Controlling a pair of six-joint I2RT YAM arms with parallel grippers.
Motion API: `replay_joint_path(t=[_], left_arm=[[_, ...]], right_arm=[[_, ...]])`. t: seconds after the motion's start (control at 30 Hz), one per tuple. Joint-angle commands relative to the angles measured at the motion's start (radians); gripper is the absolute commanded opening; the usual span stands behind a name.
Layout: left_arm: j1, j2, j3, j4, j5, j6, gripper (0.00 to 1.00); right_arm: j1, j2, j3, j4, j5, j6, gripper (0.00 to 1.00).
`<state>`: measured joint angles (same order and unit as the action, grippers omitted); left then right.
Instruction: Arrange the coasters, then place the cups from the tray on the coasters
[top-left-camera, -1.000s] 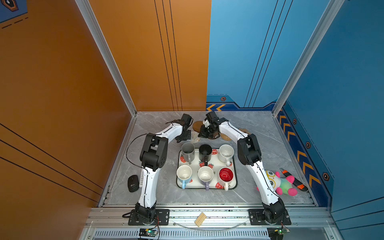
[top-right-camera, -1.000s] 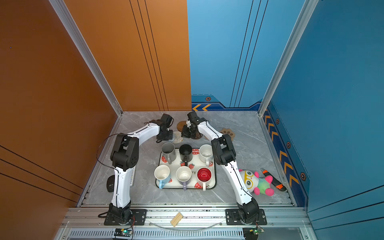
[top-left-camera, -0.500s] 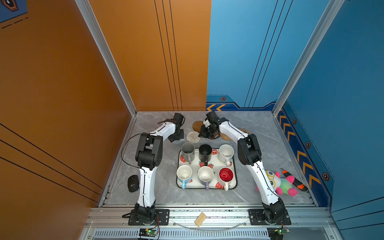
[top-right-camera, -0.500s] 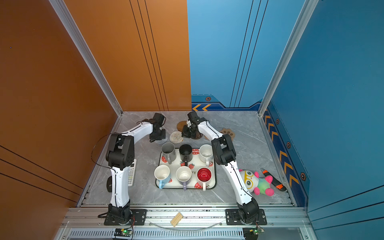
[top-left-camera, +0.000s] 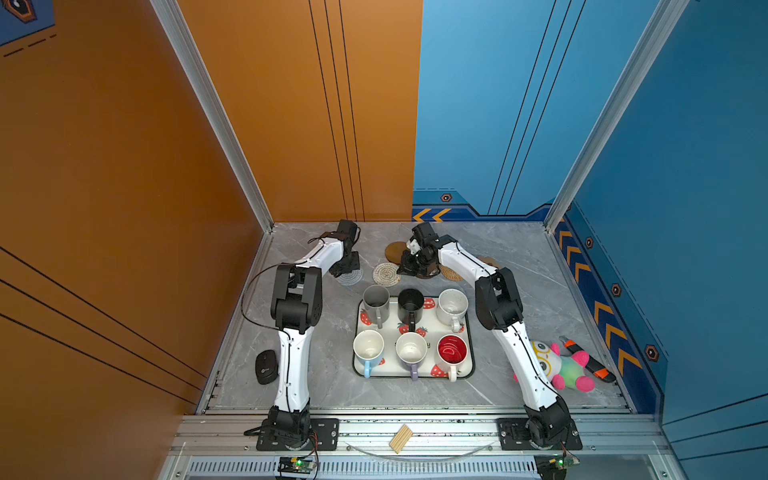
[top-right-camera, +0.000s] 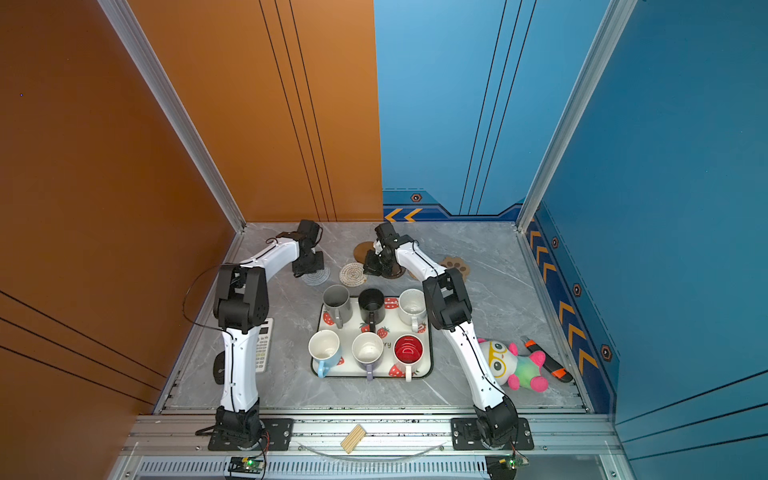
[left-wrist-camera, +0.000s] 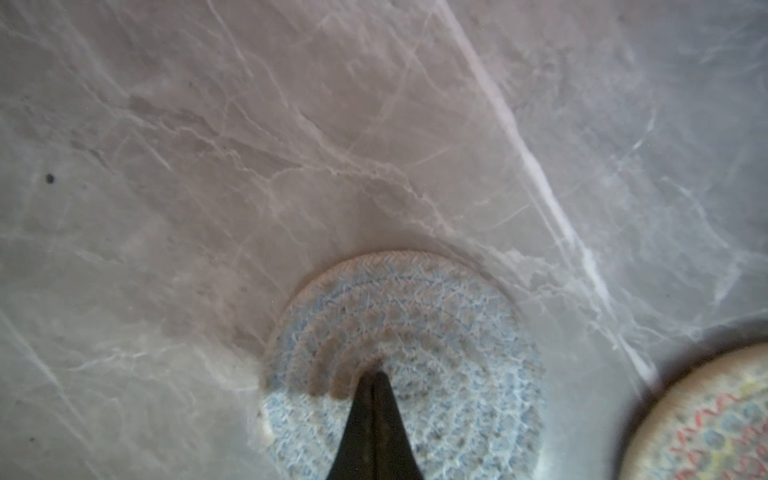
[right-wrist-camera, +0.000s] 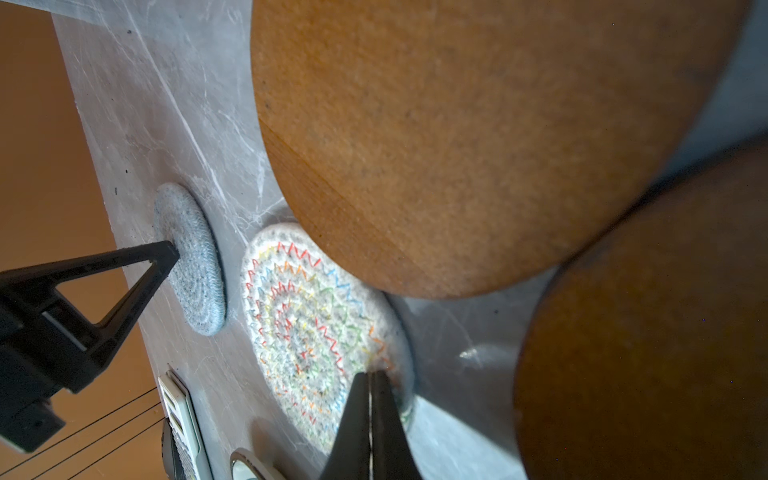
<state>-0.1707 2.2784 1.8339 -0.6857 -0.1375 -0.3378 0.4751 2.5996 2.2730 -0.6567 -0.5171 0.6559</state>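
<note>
Nearest the arm bases, the tray (top-left-camera: 395, 375) lies flat in the middle of the marble table (top-left-camera: 324, 386), with all six cups upright on it. The near row holds the white cup with blue outside (top-left-camera: 368, 348), the white cup with lilac outside (top-left-camera: 411, 348) and the white cup with red inside (top-left-camera: 452, 349). The far row holds the tall grey cup (top-left-camera: 376, 300), the black cup (top-left-camera: 410, 304) and the speckled white cup (top-left-camera: 453, 304). Just beyond the tray's far edge the coasters lie on the table. The grey woven coaster (top-left-camera: 352, 277) is off the tray's far left corner, and the left gripper (left-wrist-camera: 376, 378) stands tip-down on it, its fingers pressed together with nothing between them. Just beside it, across a narrow strip of table, lies the cream woven coaster (top-left-camera: 386, 274). The right gripper (right-wrist-camera: 371, 376), fingers likewise closed on nothing, has its tip at that coaster's edge, though whether it presses or only touches is hard to tell. A brown wooden disc (top-right-camera: 398, 273) sits partly under the right wrist. The tan rattan coaster (top-left-camera: 451, 274) is mostly hidden by the right arm, and the paw-print coaster (top-right-camera: 457, 264) lies to its right. Farthest back lies the second brown wooden disc (top-left-camera: 394, 250).
</note>
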Motion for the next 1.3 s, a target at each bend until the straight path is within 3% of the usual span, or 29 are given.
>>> replay_joint_path(t=[0.0, 0.43, 0.8, 1.07, 1.27], left_arm=[[0.013, 0.037, 0.045, -0.030, 0.042, -0.010, 0.00], [0.020, 0.107, 0.127, -0.030, 0.089, -0.039, 0.00], [0.017, 0.001, 0.140, -0.031, 0.104, -0.049, 0.00], [-0.029, -0.142, 0.088, -0.029, 0.094, -0.024, 0.00], [-0.096, -0.188, 0.051, -0.031, 0.148, 0.023, 0.00]], right_arm=[[0.017, 0.020, 0.008, -0.054, 0.052, 0.025, 0.00], [0.054, 0.082, 0.089, -0.019, 0.013, 0.085, 0.00], [0.056, 0.075, 0.091, 0.092, -0.015, 0.137, 0.00], [0.039, -0.058, 0.057, 0.124, 0.006, 0.098, 0.00], [-0.008, -0.269, -0.166, 0.203, 0.011, 0.079, 0.00]])
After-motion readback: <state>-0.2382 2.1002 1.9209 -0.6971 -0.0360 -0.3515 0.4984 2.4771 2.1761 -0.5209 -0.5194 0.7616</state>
